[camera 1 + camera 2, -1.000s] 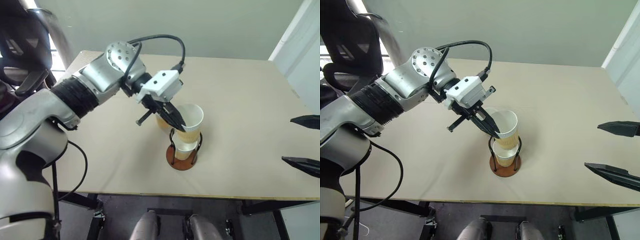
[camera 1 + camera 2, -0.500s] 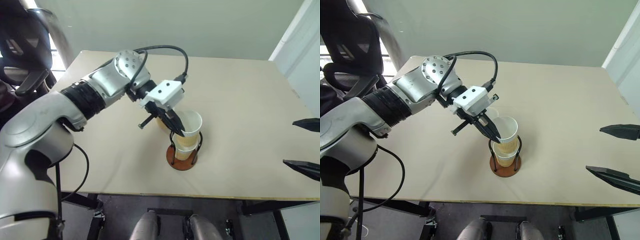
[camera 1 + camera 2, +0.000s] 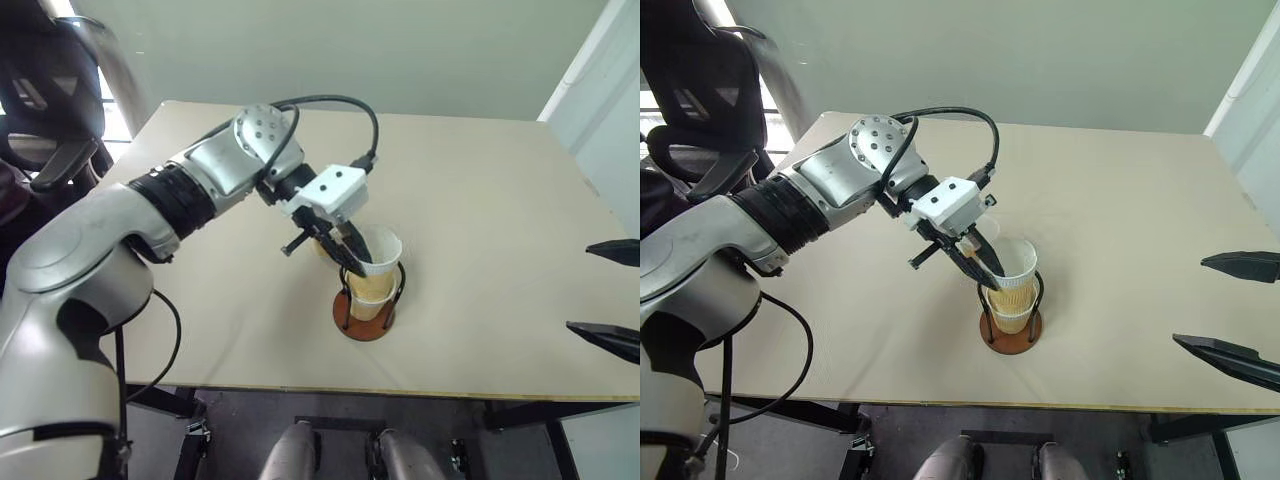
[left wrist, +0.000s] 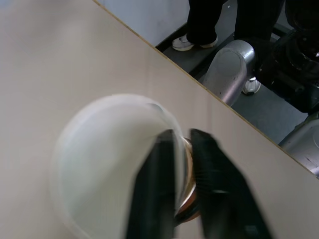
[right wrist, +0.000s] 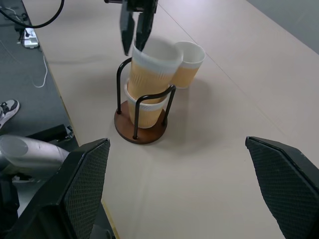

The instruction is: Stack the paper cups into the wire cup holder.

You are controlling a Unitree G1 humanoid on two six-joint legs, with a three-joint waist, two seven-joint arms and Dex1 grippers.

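I see my left gripper [image 3: 985, 273] a little left of the middle of the right eye frame, angled down over the wire cup holder [image 3: 1010, 318]. Its two black fingers [image 4: 212, 174] straddle the rim of the top cup [image 3: 374, 262], one inside the wall and one outside. There is a narrow gap between them, and I cannot tell whether they pinch the rim or stand just off it.

That top cup has a white inside and rim and a tan-yellow outer wall. It sits tilted, nested into a second cup [image 5: 144, 112] of the same look, which stands down in the holder.

The holder is a round reddish-brown wooden disc with two upright black wire loops around the pair. It stands on the pale tabletop [image 3: 480, 190] below the middle of the frame, near the front edge.

A third cup [image 5: 188, 63] stands upright on the table just beside the holder on its far side, mostly hidden behind my gripper in the head views.

My right gripper [image 3: 1232, 309] is at the right edge of the frame, well apart from the cups, its fingers spread wide with nothing between them.
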